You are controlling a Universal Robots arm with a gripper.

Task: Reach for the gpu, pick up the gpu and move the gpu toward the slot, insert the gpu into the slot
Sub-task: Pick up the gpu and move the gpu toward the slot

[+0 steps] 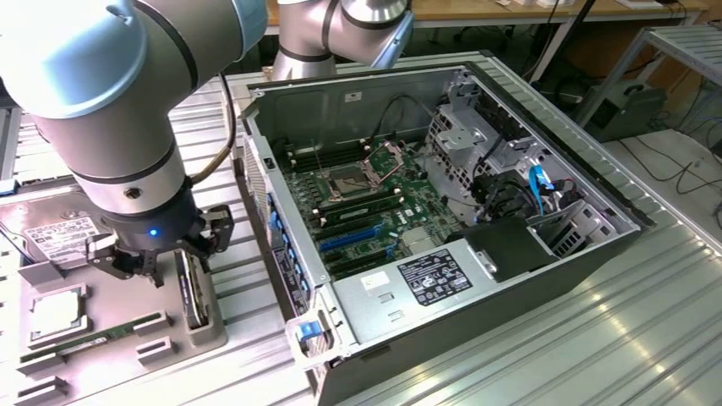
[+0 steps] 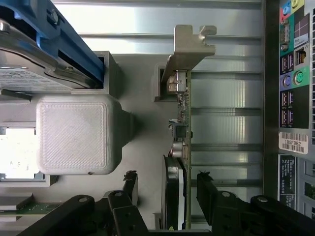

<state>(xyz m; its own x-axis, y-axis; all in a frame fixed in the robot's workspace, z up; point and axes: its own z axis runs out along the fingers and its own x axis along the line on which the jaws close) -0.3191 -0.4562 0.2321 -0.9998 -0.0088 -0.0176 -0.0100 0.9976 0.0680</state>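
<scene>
Black gripper [image 2: 166,177] fingers [image 2: 130,183] sit closest. They are apart, one on each side of the gpu [image 2: 181,123], a thin dark card with a silvery metal bracket at one end. Neither finger looks to be touching it yet.

The gpu stands on its thin edge in a groove of the grey plastic holder tray [image 2: 142,103]. To grab it well, I think the fingers should be level and centred on the card, so both sides get squeezed together and it does not tip. A round black fan [image 2: 172,196] bulges on one side, but the other finger would likely meet the card first. A slow, gentle squeeze seems best.

Beside the tray is the big black open computer case [image 1: 570,144]. The long blue plastic slot [image 1: 347,238] lies inside it, well apart from the card.
</scene>
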